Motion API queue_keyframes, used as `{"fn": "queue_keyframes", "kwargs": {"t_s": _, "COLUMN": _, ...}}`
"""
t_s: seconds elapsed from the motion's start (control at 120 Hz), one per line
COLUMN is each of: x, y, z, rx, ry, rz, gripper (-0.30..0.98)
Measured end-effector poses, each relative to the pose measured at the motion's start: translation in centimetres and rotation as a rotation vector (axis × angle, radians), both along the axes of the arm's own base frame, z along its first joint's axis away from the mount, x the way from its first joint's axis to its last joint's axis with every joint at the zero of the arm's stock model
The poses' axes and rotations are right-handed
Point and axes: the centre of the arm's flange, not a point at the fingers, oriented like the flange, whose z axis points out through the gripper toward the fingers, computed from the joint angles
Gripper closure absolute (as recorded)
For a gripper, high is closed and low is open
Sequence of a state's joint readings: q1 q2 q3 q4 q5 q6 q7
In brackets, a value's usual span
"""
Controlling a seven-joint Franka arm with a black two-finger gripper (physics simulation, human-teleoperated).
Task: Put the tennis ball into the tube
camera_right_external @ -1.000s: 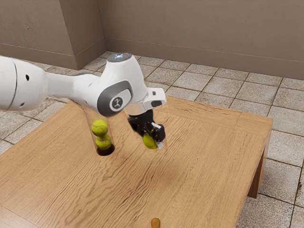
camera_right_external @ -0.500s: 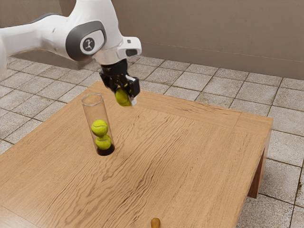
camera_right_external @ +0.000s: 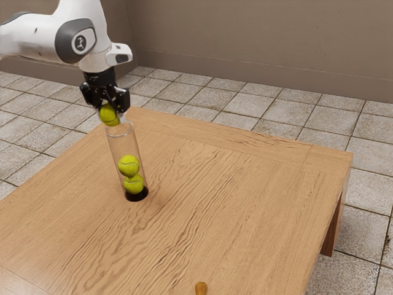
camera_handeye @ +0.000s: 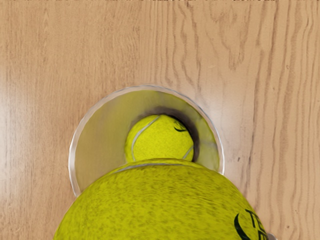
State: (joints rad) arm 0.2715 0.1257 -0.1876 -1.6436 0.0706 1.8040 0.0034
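My gripper point(camera_right_external: 110, 115) is at the upper left of the exterior view, shut on a tennis ball point(camera_right_external: 108, 114) at the mouth of the clear tube point(camera_right_external: 115, 142). The tube stands upright on the table with two tennis balls stacked in its lower part, an upper ball point(camera_right_external: 129, 165) and a lower ball point(camera_right_external: 133, 184). In the wrist view the held ball point(camera_handeye: 160, 205) is large and covers part of the tube's rim point(camera_handeye: 73, 165). Beyond it, inside the tube, lies the upper stacked ball point(camera_handeye: 159, 140).
The wooden table point(camera_right_external: 233, 203) extends toward the exterior view's right from the tube. A small orange-brown object point(camera_right_external: 201, 287) is at the bottom of the exterior view, far from the tube.
My gripper has carried the held ball toward the exterior view's left, rising at first, from over the table to the tube's mouth. The tube and its two balls have not moved.
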Motion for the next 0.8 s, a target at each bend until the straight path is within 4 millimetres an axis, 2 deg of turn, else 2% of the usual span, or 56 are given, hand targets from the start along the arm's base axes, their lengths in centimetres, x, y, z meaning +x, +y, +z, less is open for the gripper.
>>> {"fn": "queue_keyframes", "kwargs": {"t_s": 0.225, "x": 1.8, "y": 0.9, "z": -1.2, "rx": -0.010, "ry": 0.009, "rz": -0.010, "gripper": 0.32}}
{"fn": "queue_keyframes", "kwargs": {"t_s": 0.392, "x": 2.3, "y": 1.2, "z": -2.2, "rx": -0.016, "ry": 0.022, "rz": -0.016, "gripper": 0.32}}
{"fn": "queue_keyframes", "kwargs": {"t_s": 0.567, "x": 2.2, "y": 1.4, "z": -2.1, "rx": -0.020, "ry": 0.020, "rz": -0.019, "gripper": 0.16}}
{"fn": "queue_keyframes", "kwargs": {"t_s": 0.717, "x": 1.8, "y": 1.5, "z": -1.4, "rx": -0.018, "ry": 0.014, "rz": -0.021, "gripper": 0.08}}
{"fn": "queue_keyframes", "kwargs": {"t_s": 0.8, "x": 0.0, "y": 0.7, "z": 1.2, "rx": -0.011, "ry": -0.002, "rz": -0.028, "gripper": 0.05}}
